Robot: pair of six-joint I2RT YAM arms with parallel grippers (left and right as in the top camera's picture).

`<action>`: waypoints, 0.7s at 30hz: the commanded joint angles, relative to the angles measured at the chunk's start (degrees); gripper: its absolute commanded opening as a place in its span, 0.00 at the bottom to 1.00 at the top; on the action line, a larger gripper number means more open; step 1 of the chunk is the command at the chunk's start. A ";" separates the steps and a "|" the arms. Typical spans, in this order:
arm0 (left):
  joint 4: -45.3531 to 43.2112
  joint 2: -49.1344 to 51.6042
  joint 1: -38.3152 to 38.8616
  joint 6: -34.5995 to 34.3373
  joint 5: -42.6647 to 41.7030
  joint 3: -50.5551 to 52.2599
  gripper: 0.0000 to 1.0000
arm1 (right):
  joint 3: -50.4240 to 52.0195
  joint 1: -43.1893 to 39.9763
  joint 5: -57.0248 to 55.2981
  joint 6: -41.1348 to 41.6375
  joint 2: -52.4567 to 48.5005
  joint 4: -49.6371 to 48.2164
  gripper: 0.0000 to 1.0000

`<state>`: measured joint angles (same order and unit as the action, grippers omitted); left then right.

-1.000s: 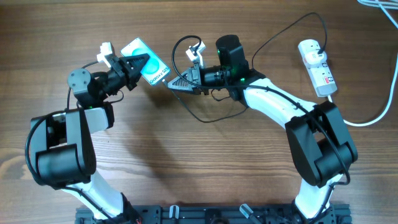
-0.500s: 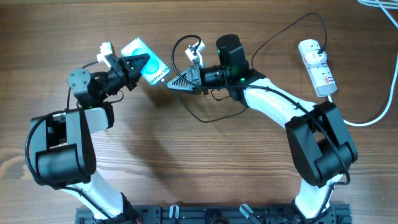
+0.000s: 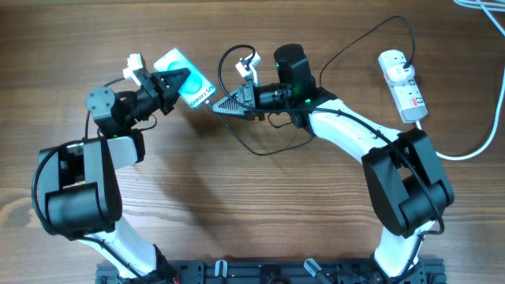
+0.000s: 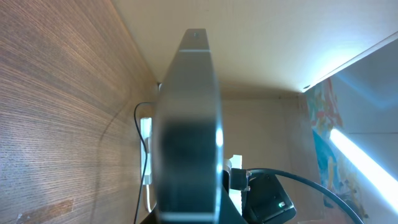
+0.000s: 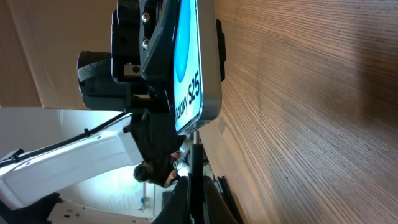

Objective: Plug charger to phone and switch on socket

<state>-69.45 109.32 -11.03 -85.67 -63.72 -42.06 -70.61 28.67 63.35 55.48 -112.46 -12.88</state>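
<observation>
- Change since the earlier overhead views: none that shows. Both arms, the phone and the cable lie exactly as they did a second ago.
- Left gripper (image 3: 180, 80): pinching the phone (image 3: 172, 61) by its flat sides and holding it off the tabletop (image 3: 252, 221). The phone's lettered end points toward the right gripper.
- Right gripper (image 3: 216, 106): pressed together on the connector end of the charger (image 5: 194, 158). It sits just beside the phone's lettered end.
- Connector: in the right wrist view its thin silver tip runs straight out from the gripper and meets the phone's end edge. Whether it is seated inside cannot be told.
- Writing: "Galaxy S25" in dark letters on the turquoise face near that end, clearest in the right wrist view.
- Left wrist view: the phone is seen edge-on and blurred between the fingers, with the right arm beyond it.
- Socket (image 3: 404, 88): flat on the tabletop, well apart from the right gripper, out beyond that arm's elbow. It shows a small red mark. Its thick white cord (image 3: 473, 150) curves away on the far side.
</observation>
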 commanded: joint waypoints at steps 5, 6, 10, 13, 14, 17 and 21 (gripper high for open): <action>-0.63 0.20 0.00 -0.07 -0.94 -0.26 0.04 | -0.52 -0.26 0.61 0.48 1.31 -0.20 0.04; -0.63 0.20 0.00 -0.07 -0.94 -0.26 0.04 | -0.52 -0.26 0.61 0.50 1.31 -0.20 0.04; -0.63 0.20 0.00 -0.04 -0.92 -0.26 0.04 | -0.52 -0.26 1.22 1.16 1.31 -1.07 0.04; -0.63 0.20 0.00 -0.04 -0.94 -0.26 0.04 | -0.52 -0.26 1.20 1.51 1.31 -1.68 0.04; -0.63 0.20 0.00 -0.04 -0.94 -0.26 0.04 | -0.52 -0.26 1.16 1.51 1.31 -1.68 0.04; -0.63 0.20 0.00 -0.07 -0.94 -0.26 0.04 | -0.52 -0.26 0.74 1.64 1.31 -1.51 0.04; -0.66 0.20 0.00 -0.07 -1.14 -0.26 0.04 | -0.52 -0.24 -0.39 1.95 1.31 -1.18 0.04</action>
<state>-69.45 109.32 -11.03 -85.69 -63.72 -42.06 -70.61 28.67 63.37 56.80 -112.46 -13.98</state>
